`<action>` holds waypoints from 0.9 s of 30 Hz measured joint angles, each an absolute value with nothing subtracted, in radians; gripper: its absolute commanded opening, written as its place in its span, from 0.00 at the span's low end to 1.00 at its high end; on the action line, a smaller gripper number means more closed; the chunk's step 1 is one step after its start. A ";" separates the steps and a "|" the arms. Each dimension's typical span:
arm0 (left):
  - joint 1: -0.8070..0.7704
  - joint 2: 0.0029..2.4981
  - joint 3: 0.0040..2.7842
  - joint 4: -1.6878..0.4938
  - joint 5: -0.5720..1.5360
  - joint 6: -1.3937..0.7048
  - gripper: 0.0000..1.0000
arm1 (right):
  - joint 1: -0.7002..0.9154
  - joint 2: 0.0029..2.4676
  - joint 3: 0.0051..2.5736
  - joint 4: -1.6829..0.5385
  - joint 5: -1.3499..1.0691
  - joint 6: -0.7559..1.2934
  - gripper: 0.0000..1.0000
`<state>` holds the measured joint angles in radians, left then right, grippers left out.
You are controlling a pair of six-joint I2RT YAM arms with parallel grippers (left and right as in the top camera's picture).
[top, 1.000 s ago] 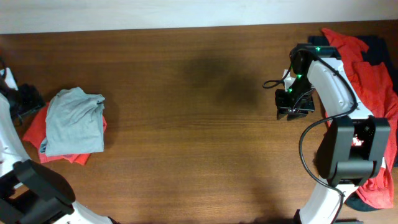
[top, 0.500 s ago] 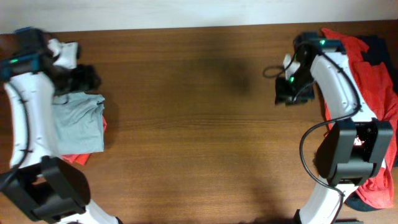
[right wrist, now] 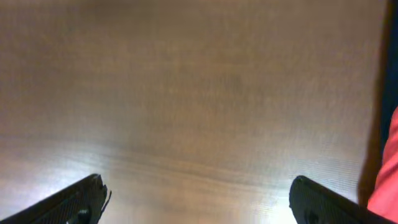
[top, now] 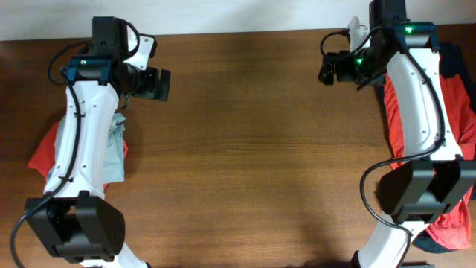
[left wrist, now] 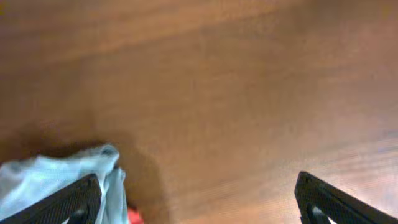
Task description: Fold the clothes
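We hover our left gripper (top: 158,83) and right gripper (top: 331,68), both gaping empty, over the brown wooden table (top: 245,149), folded pale grey-blue T-shirt (top: 115,152) parked aside, presumably to fetch the crumpled red garments (top: 455,89).

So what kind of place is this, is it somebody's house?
Probably a robot workshop or lab, not a house. A left arm and a right arm stand at a wooden table, with a pale grey-blue T-shirt on one side and a heap of red clothes on the other.
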<state>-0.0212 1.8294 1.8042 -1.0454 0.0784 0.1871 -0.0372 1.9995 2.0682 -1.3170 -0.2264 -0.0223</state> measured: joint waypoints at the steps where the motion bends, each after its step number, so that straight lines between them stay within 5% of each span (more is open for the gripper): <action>1: -0.020 1.822 1.804 -1.056 0.077 0.187 0.99 | -0.038 1.996 2.068 -1.327 -0.226 -0.023 0.99; 10: 0.001 1.431 1.507 -0.912 0.070 0.167 0.99 | -0.038 1.651 1.925 -1.266 -0.139 0.011 0.99; 18: 0.001 0.862 1.005 -0.687 0.070 0.141 0.99 | 0.011 0.927 1.145 -0.889 -0.064 0.052 0.99; 27: 0.001 0.675 0.938 -0.835 0.070 0.134 0.99 | 0.013 0.575 0.802 -1.048 -0.055 0.056 0.99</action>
<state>0.0006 0.6754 0.9379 -0.8349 0.0704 0.1341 0.0132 0.5755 0.8021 -1.0477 -0.0551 0.0563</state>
